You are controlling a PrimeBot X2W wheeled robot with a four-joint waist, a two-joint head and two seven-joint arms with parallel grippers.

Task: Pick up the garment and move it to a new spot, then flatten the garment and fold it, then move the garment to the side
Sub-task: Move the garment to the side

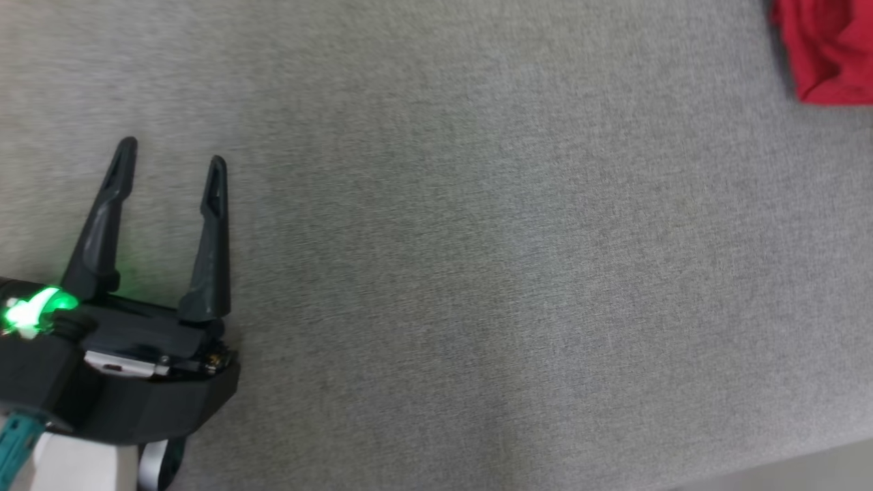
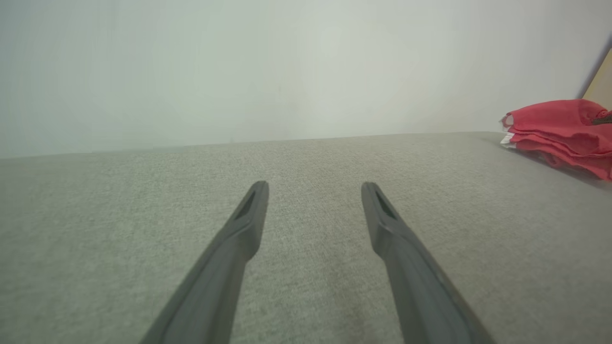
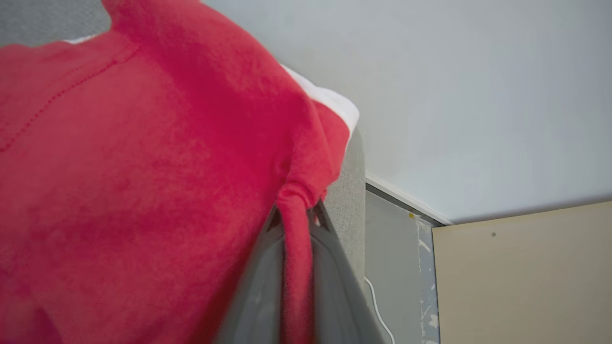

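Feel: red fleece garment (image 1: 829,54), soft, light, floppy.
Place: one o'clock on the grey cloth-covered desk (image 1: 477,273).
Grip: my right hand (image 3: 296,224) clamped on a pinched fold; I'd gather more layers.
Spare: my left hand (image 1: 172,150) spread, empty, seven o'clock.

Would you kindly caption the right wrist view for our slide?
Right end effector shut on a pinched fold of the red garment, with a pale wall behind.

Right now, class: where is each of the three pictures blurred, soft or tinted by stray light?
Head view: green lamp glow beside the left claw; the garment is smeared. Left wrist view: the fingers soften toward the bottom edge; the garment casts a shadow. Right wrist view: garment and right claw are blurred.
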